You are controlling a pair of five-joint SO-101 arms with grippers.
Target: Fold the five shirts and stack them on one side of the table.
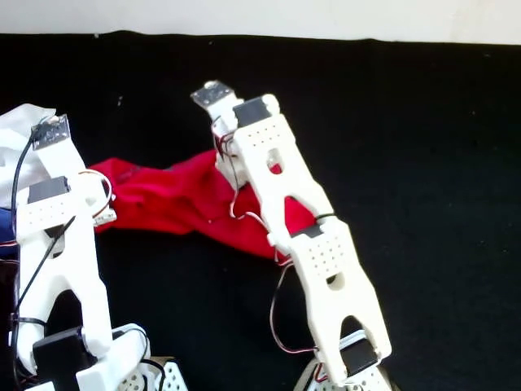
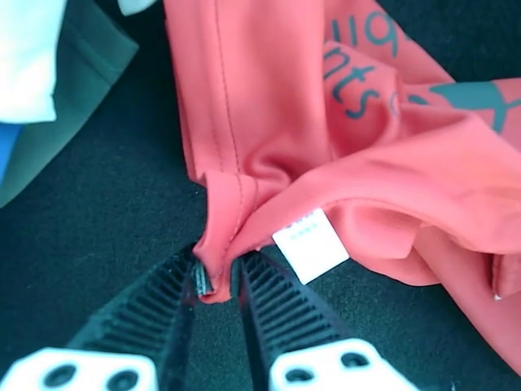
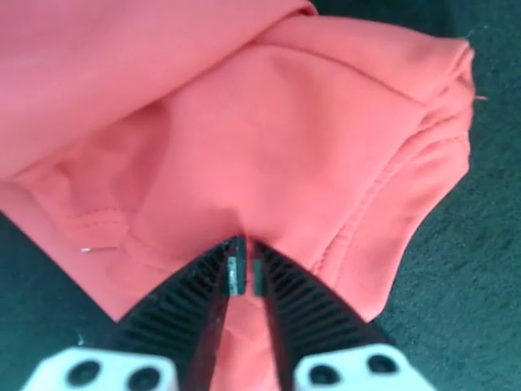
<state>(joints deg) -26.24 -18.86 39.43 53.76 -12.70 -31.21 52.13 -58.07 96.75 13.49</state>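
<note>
A crumpled red shirt (image 1: 163, 199) lies stretched across the black table (image 1: 407, 163) between the two arms. In the left wrist view my left gripper (image 2: 216, 281) is shut on a folded hem of the red shirt (image 2: 269, 106), right beside its white label (image 2: 311, 244). In the high view that gripper (image 1: 102, 199) sits at the shirt's left end. My right gripper (image 3: 242, 273) is nearly shut just above the red shirt (image 3: 269, 147). From above, it (image 1: 232, 175) is over the shirt's right part.
A pile of other shirts lies at the table's left edge: white cloth (image 1: 16, 134) with a blue piece (image 1: 4, 232) below it. The left wrist view shows a green shirt (image 2: 73, 73), a white one (image 2: 24, 57) and a blue corner (image 2: 6, 151) beside the red one.
</note>
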